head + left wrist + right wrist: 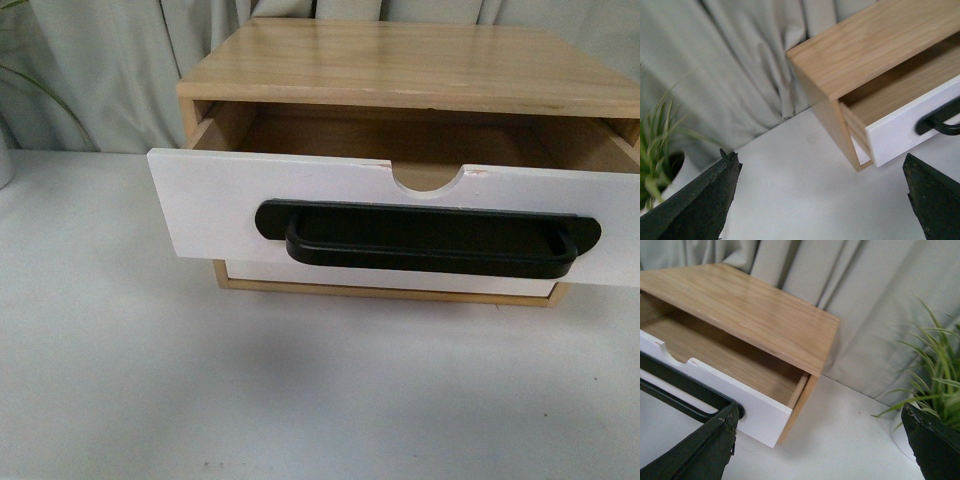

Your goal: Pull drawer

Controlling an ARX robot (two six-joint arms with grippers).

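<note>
Out front of the wooden cabinet (400, 65), the drawer (220, 210) stood well pulled out. Its white face hung clear of the cabinet's opening, and its light wood sides and bare inside lay exposed beneath the cabinet's top. The long black handle (430, 240) ran across the middle of that face, with the half-round notch (428, 178) cut into the upper edge just above it. Under the drawer, the plain lower front (380, 278) sat flush in the cabinet's frame.

And nobody was on that handle! The left gripper (820, 157) hung off the cabinet's left corner, fingers (705, 200) spread wide, only white table (200, 400) showing between them. Same story at the cabinet's right corner: the right gripper (819, 407) was parted and empty, apart from the drawer.

Behind the cabinet hung a grey curtain (110, 70). One potted plant (657, 135) stood out to the cabinet's left, and a second plant (940, 370) stood well out to its right.
</note>
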